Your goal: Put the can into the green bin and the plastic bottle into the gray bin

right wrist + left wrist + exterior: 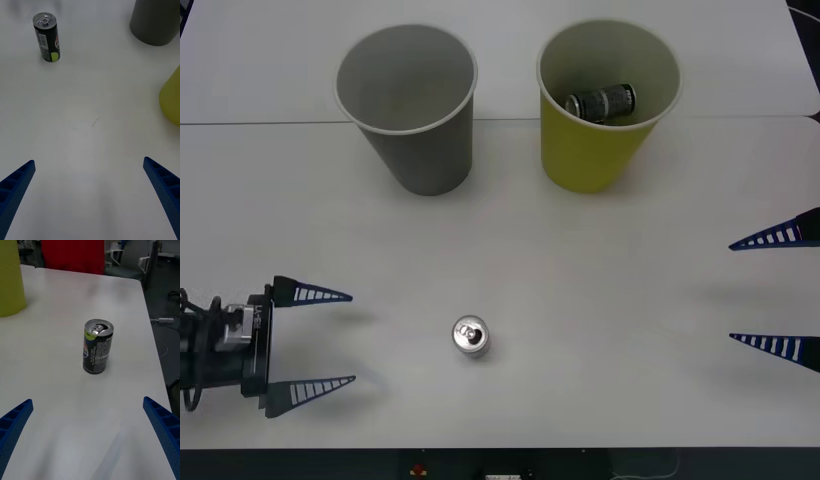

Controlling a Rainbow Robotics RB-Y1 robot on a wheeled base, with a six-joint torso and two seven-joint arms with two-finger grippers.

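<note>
Your left hand point(315, 338) and right hand point(778, 290) both sit spread wide, gripping nothing. The can point(471, 336) stands upright on the counter point(580, 300) between them; another can point(601, 101) lies inside the green bin point(595, 150).

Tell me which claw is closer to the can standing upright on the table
Left. The left claw, open, sits beside the upright can, level with it. The right claw, also open, waits near the table's opposite edge, clearly farther off.
</note>
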